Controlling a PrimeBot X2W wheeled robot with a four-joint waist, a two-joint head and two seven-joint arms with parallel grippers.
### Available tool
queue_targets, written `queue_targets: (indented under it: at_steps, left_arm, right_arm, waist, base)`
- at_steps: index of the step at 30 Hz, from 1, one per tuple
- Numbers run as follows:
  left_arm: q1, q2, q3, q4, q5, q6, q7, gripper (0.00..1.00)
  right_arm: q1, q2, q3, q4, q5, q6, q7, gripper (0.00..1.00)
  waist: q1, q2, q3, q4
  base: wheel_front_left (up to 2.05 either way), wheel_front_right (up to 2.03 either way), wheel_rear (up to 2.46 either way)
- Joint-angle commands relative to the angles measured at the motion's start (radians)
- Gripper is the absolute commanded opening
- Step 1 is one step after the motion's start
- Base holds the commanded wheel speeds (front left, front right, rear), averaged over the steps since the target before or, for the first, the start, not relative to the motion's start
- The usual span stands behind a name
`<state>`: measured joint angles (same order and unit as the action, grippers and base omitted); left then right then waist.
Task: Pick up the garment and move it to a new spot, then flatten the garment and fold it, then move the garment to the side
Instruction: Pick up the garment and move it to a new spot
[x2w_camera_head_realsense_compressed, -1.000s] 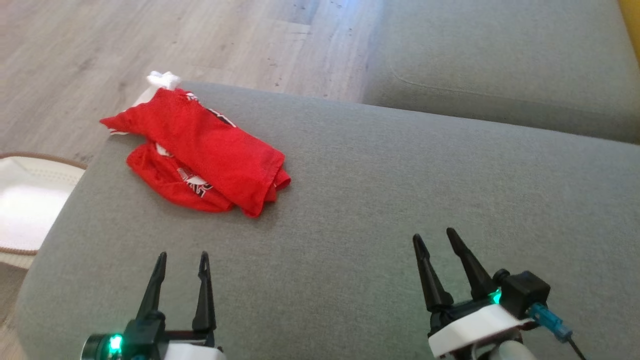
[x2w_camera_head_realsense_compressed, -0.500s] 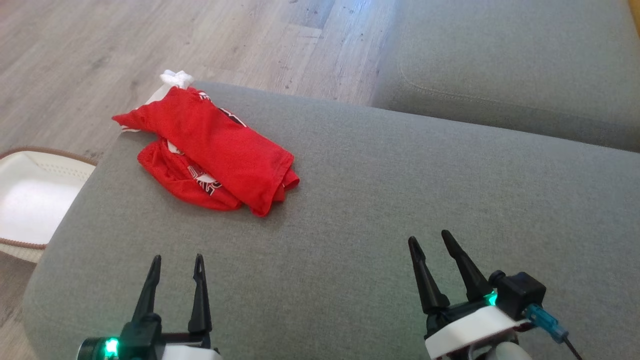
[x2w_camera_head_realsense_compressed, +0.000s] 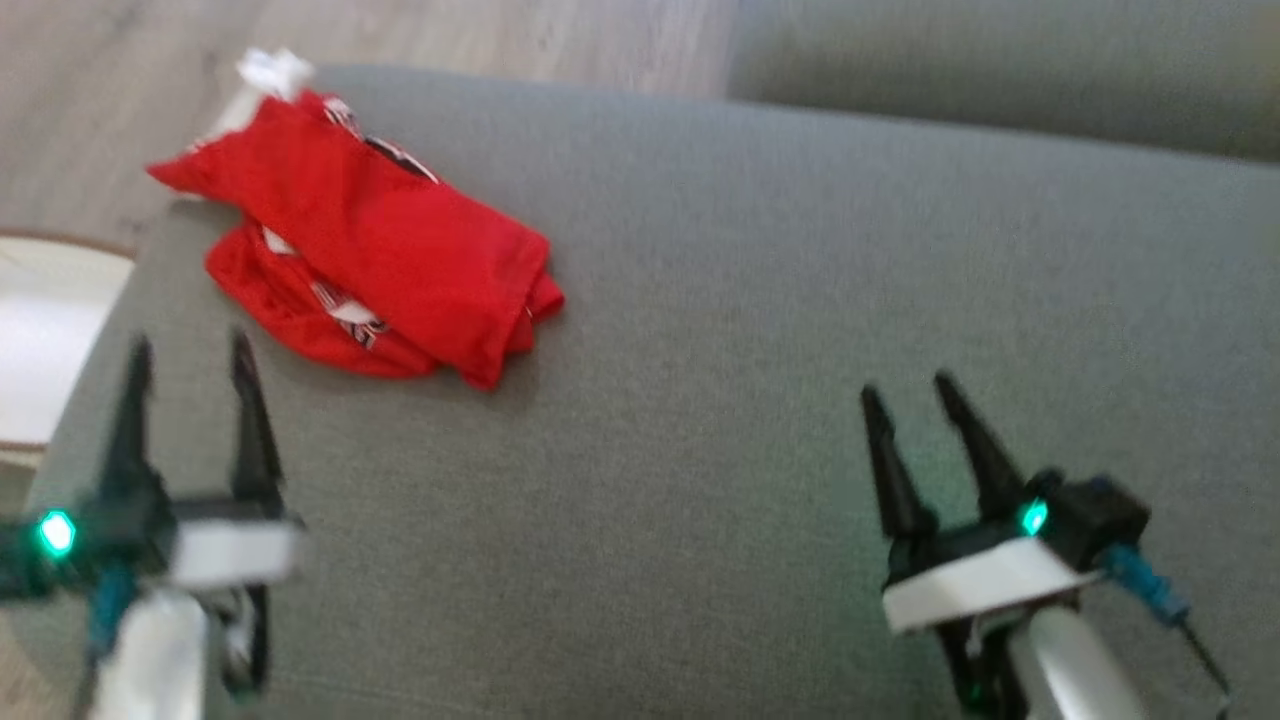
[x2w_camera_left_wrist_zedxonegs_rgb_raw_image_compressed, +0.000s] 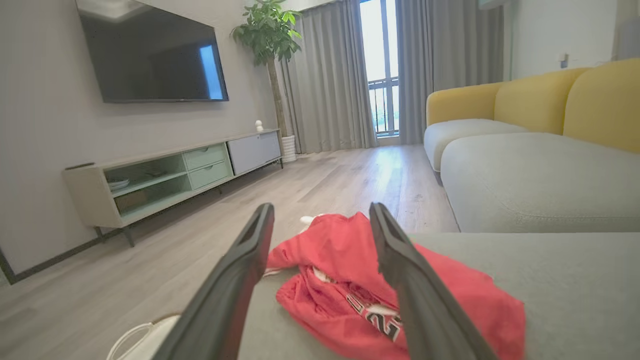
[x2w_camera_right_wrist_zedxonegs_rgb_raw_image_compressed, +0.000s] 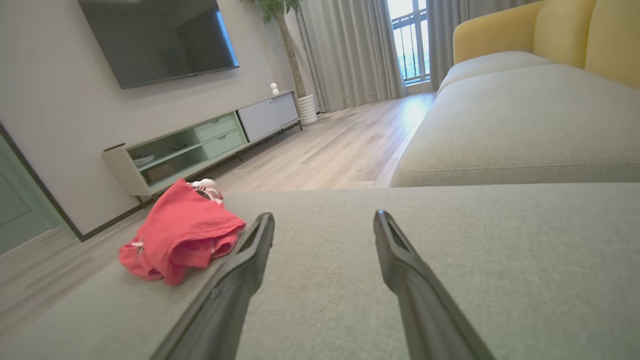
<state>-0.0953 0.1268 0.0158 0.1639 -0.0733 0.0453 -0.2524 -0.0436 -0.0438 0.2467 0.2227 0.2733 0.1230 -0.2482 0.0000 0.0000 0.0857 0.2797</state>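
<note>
The garment (x2w_camera_head_realsense_compressed: 350, 255) is a red piece with white trim and black-and-white lettering. It lies bunched in loose, overlapping folds, not flat. It sits by the far left corner of the grey ottoman (x2w_camera_head_realsense_compressed: 750, 300), and a white end of it reaches the far edge there.

The rest of the ottoman top is open grey fabric, from the garment across to the right edge and back to the near edge. Past the far edge is wooden floor (x2w_camera_head_realsense_compressed: 120, 60), and a second grey seat (x2w_camera_head_realsense_compressed: 1000, 70) stands just beyond the far right part. Off the left edge, low on the floor, sits a white thing with a brown rim (x2w_camera_head_realsense_compressed: 40, 330).

My left jaws stand wide apart near the left edge, on the near side of the garment and clear of it, with nothing between them. My right jaws are also spread wide over the near right part of the ottoman, well apart from the garment, and they hold nothing.
</note>
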Motion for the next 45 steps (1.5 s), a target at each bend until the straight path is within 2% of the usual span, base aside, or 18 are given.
queue_targets:
  at_steps: [1,3,5,8,9,13,19,28,29,30,36,45]
  left_arm:
    - [-0.105,0.044,0.048,-0.005,-0.005,-0.015,-0.009,1.00]
    - [-0.198,0.096,0.060,0.059,-0.008,-0.040,-0.003,1.00]
    - [-0.306,0.146,0.066,0.132,-0.021,-0.077,0.046,1.00]
    - [-0.474,0.216,0.063,0.250,-0.052,-0.128,0.172,1.00]
    - [-0.578,0.264,0.047,0.329,-0.059,-0.148,0.252,1.00]
    - [-0.743,0.327,0.004,0.476,-0.080,-0.169,0.372,1.00]
    - [-0.887,0.368,-0.052,0.661,-0.129,-0.175,0.475,1.00]
    - [-0.960,0.379,-0.159,0.798,-0.221,-0.176,0.504,1.00]
    - [-0.965,0.379,-0.169,0.810,-0.231,-0.176,0.502,0.30]
    - [-0.970,0.384,-0.176,0.821,-0.239,-0.176,0.494,0.00]
    - [-1.012,0.404,-0.189,0.870,-0.232,-0.175,0.358,0.00]
    - [-1.064,0.441,-0.239,0.846,-0.207,-0.176,0.176,0.00]
  right_arm:
    - [-0.072,-0.006,0.002,-0.047,-0.020,0.008,-0.014,1.00]
    - [-0.094,-0.006,-0.029,-0.066,-0.040,0.008,-0.014,1.00]
    - [-0.112,-0.006,-0.055,-0.084,-0.065,0.008,-0.014,1.00]
    - [-0.133,-0.006,-0.093,-0.109,-0.100,0.008,-0.014,1.00]
    - [-0.144,-0.006,-0.112,-0.124,-0.119,0.008,-0.013,1.00]
    - [-0.163,-0.006,-0.136,-0.152,-0.140,0.008,-0.008,1.00]
    - [-0.168,-0.006,-0.141,-0.180,-0.146,0.008,-0.004,1.00]
    - [-0.163,-0.006,-0.137,-0.199,-0.153,0.008,-0.001,1.00]
    - [-0.164,-0.006,-0.138,-0.201,-0.155,0.008,0.000,1.00]
    - [-0.165,-0.006,-0.139,-0.203,-0.156,0.008,0.002,1.00]
    - [-0.161,-0.006,-0.142,-0.192,-0.155,0.008,0.004,1.00]
    - [-0.142,-0.006,-0.123,-0.127,-0.115,0.008,-0.005,1.00]
  waist:
    - [0.0000,0.0000,0.111,-0.040]
    - [0.0000,0.0000,0.169,-0.049]
    - [0.0000,0.0000,0.224,-0.059]
    - [0.0000,0.0000,0.292,-0.072]
    - [0.0000,0.0000,0.331,-0.084]
    - [0.0000,0.0000,0.388,-0.110]
    - [0.0000,0.0000,0.438,-0.146]
    - [0.0000,0.0000,0.460,-0.166]
    - [0.0000,0.0000,0.461,-0.166]
    - [0.0000,0.0000,0.462,-0.166]
    - [0.0000,0.0000,0.431,-0.155]
    - [0.0000,0.0000,0.289,-0.139]
  base:
    - [0.00,0.00,0.00]
    - [0.00,0.00,0.00]
    - [0.00,0.00,0.00]
    - [0.00,0.00,0.00]
    - [0.00,0.00,0.00]
    - [0.00,0.00,0.00]
    - [0.00,0.00,0.00]
    - [0.00,0.00,0.00]
    - [0.00,0.00,0.00]
    - [0.00,0.00,0.00]
    - [0.00,0.00,0.00]
    - [0.00,0.00,0.00]
